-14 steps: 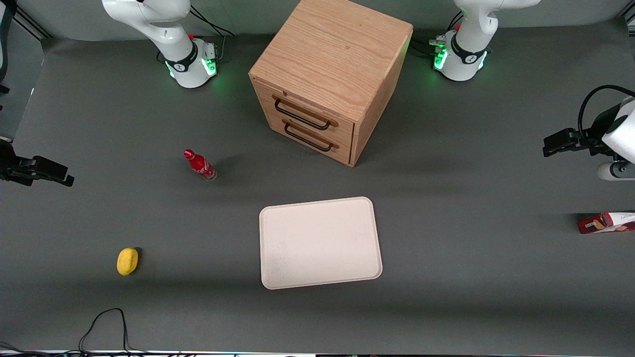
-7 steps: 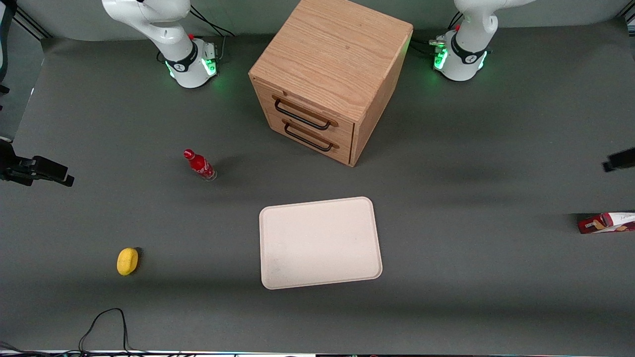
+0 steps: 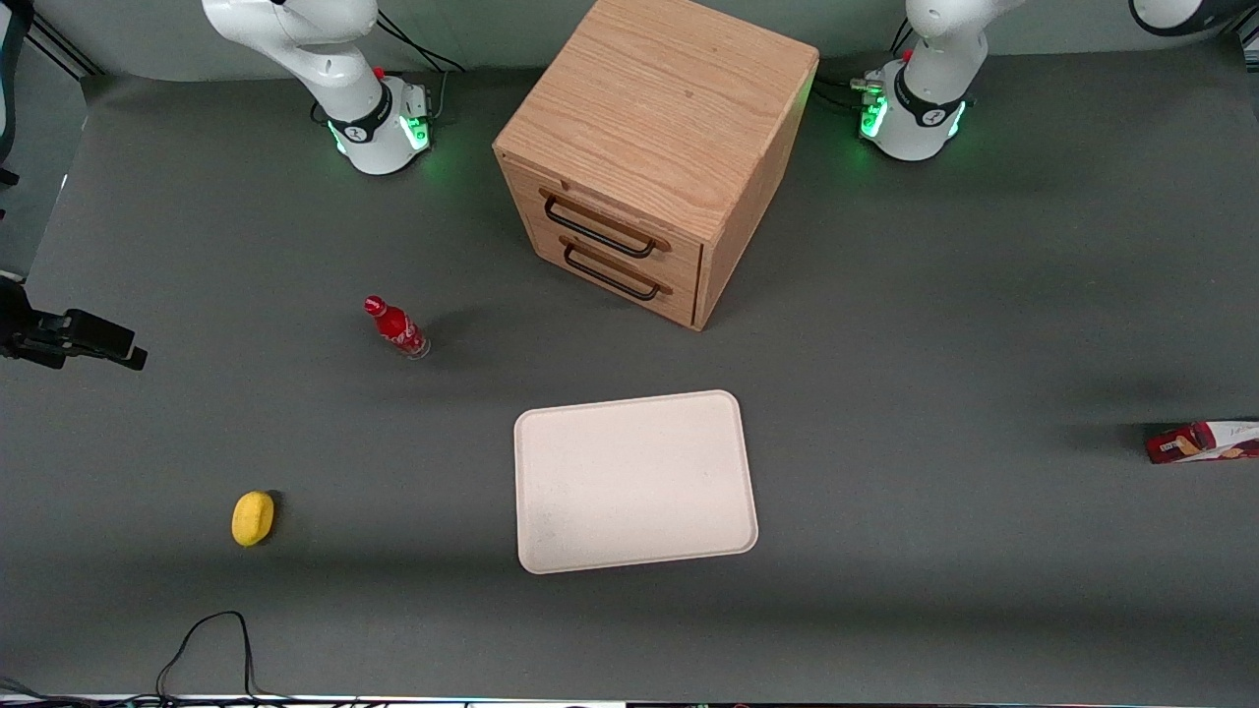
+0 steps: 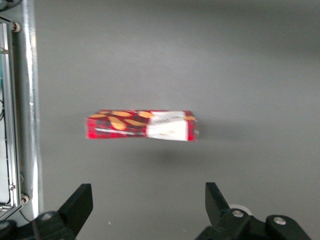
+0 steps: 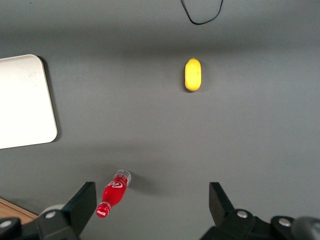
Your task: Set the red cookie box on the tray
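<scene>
Dark grey matte table [image 3: 934, 324], wooden two-drawer cabinet [image 3: 654, 147] with black handles, soft shadows

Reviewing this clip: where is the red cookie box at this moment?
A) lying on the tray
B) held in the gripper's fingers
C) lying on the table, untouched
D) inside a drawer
C. The red cookie box lies flat on the table, apart from the open gripper above it; the tray holds nothing.

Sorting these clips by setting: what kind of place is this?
Probably a robot lab tabletop: a grey mat, two arm bases, test props. The open end effector hovers above the red cookie box, far from the tray.
</scene>
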`<action>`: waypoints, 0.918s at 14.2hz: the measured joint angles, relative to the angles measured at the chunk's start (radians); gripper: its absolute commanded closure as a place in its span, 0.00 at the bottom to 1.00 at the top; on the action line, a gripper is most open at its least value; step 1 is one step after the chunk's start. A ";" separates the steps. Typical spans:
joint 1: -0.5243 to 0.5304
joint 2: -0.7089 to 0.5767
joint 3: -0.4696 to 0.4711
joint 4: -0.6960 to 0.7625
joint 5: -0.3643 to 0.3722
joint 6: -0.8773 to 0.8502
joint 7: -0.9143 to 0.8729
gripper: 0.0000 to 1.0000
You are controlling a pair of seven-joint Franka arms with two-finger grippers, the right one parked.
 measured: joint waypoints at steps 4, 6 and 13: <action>0.070 0.027 0.000 0.014 -0.001 0.020 -0.086 0.00; 0.071 0.032 -0.004 0.012 -0.001 0.018 -0.273 0.00; 0.057 0.037 -0.013 -0.025 -0.002 0.017 -0.995 0.00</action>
